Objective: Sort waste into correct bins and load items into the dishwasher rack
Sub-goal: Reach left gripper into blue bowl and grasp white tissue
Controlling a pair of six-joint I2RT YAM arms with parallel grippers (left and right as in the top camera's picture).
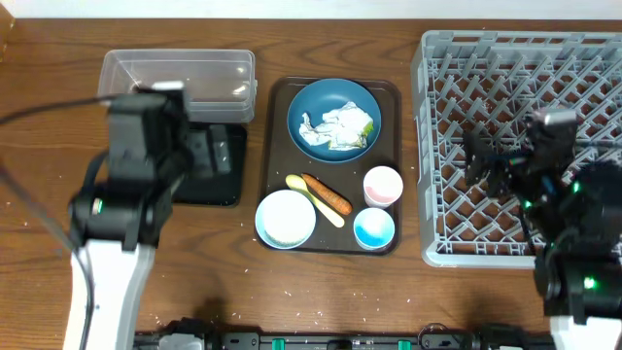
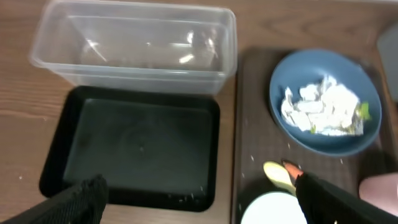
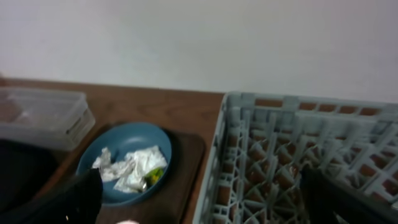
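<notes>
Now, left gripper (image 2: 199,186): jaws spread wide, nothing between them; it hangs over the shallow black rectangular tray (image 2: 140,146), left of the dark brown serving tray (image 1: 275,146).
Right gripper (image 3: 199,186): jaws equally wide, nothing held; it is above the large square light grey plastic rack (image 1: 428,146), right of the brown tray.
Black tray: flat on the table, just beside the brown tray's left edge; a few white grains (image 2: 186,198) lie along its near rim.
Clear plastic rectangular tub (image 1: 180,73): left of the brown tray, on the far side of the black tray and touching it.
Rack: just right of the brown tray, pegs upright.
Large round blue plate (image 1: 311,102): on the brown tray's far half.
Crumpled white wrapper with yellow-green print (image 1: 337,128): lying on the blue plate.
Small orange carrot piece (image 1: 328,194): middle of the brown tray, lying on its surface.
Pale yellow spoon (image 1: 295,182): touching the carrot on its left side, also mid-tray.
White bowl with light blue rim (image 1: 286,218): near-left corner of the brown tray, upright.
Pink-and-white cup (image 1: 383,186): right side of the brown tray, upright.
Blue cup (image 1: 374,228): near-right corner of the brown tray, just beside the pink-and-white cup.
</notes>
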